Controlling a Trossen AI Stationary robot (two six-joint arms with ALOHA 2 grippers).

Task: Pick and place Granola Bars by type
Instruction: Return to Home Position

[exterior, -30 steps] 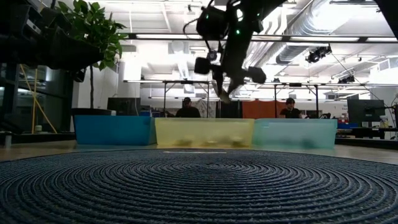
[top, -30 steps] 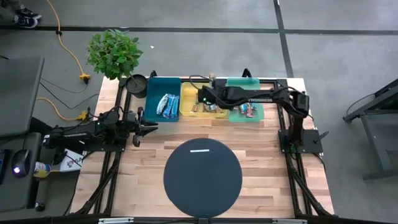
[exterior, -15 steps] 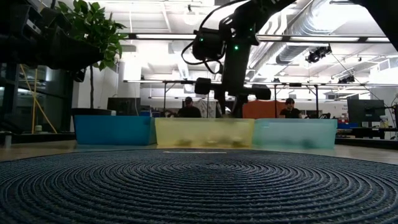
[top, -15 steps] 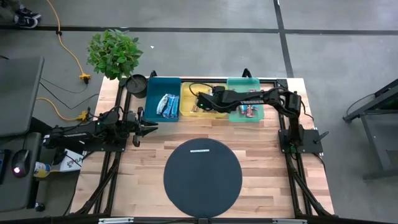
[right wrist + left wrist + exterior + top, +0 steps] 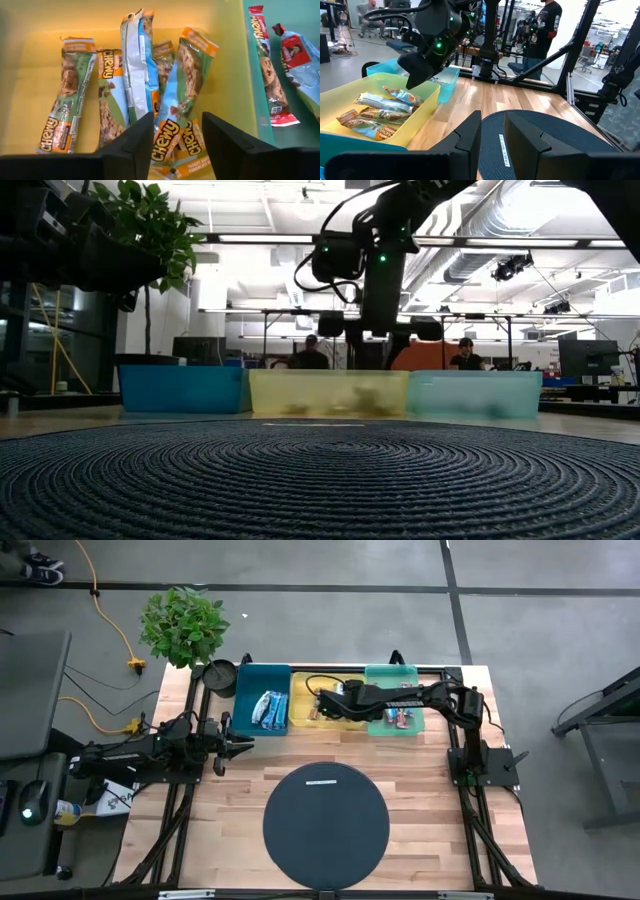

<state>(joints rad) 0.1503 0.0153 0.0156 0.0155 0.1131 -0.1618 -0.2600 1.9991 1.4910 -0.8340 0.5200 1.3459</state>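
Three bins stand in a row at the table's far side: teal (image 5: pixel 262 690), yellow (image 5: pixel 303 690) and green (image 5: pixel 400 675). Blue-white Granola Bars (image 5: pixel 268 708) lie in the teal bin and red ones (image 5: pixel 267 75) in the green bin. Several green-and-orange bars (image 5: pixel 107 100) lie flat on the yellow bin's floor. My right gripper (image 5: pixel 177 145) is open, low over the yellow bin and slanting down, its fingers either side of one bar's end. My left gripper (image 5: pixel 492 145) waits level at the table's left, its fingers a little apart around nothing. My right gripper stands open over the near end of a green-and-orange bar (image 5: pixel 175 135) that lies on the other bars in the yellow bin. I cannot tell whether its fingers touch the bar.
A dark round mat (image 5: pixel 326 822) covers the near middle of the table. A potted plant (image 5: pixel 183 625) and a black pot (image 5: pixel 220 675) stand at the far left corner. Bare wood lies between the bins and the mat. People sit in the room behind.
My right gripper has come down from above the bins into the yellow bin and has tipped more steeply downward.
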